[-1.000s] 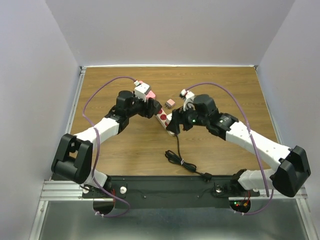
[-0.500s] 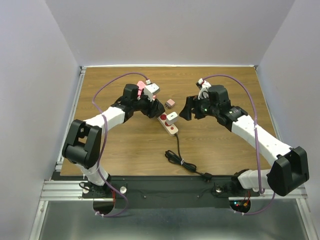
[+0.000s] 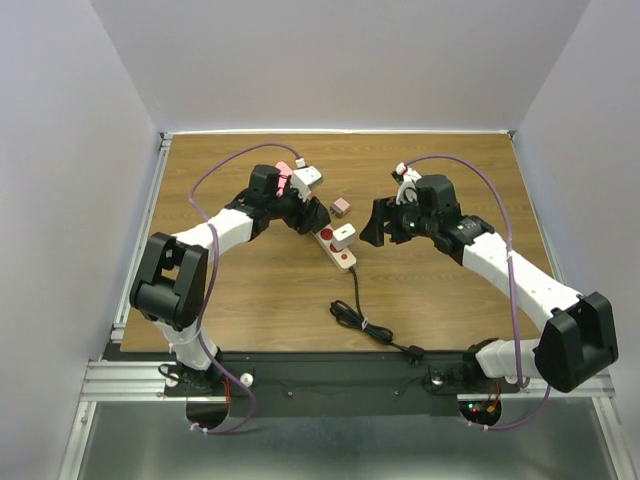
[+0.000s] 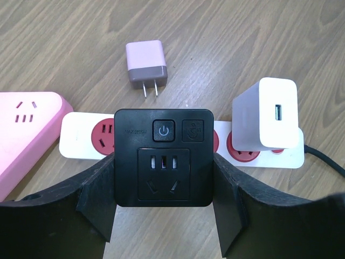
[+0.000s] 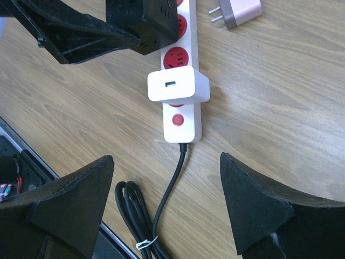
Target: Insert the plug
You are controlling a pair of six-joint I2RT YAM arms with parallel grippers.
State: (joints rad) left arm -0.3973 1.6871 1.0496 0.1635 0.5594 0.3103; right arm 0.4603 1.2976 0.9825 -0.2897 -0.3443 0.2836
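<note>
A white power strip (image 3: 346,258) with red sockets lies mid-table and also shows in the left wrist view (image 4: 75,141). A white charger (image 3: 343,236) is plugged into it near its cord end. My left gripper (image 3: 312,216) is shut on a black adapter plug (image 4: 164,157) and holds it over the strip's middle sockets; I cannot tell whether it is seated. My right gripper (image 3: 372,228) is open and empty, just right of the strip, with its fingers (image 5: 70,210) in the air beside the white charger. A small pink plug (image 3: 340,206) lies loose beyond the strip.
The strip's black cord (image 3: 352,315) runs toward the near edge and ends in a coiled bundle. A pink socket block (image 4: 27,129) lies left of the strip. Bare wooden tabletop (image 3: 450,170) surrounds these things.
My right gripper has let go of the white charger, left it in the strip and drawn back to the right. My left gripper has lowered the black adapter toward the strip.
</note>
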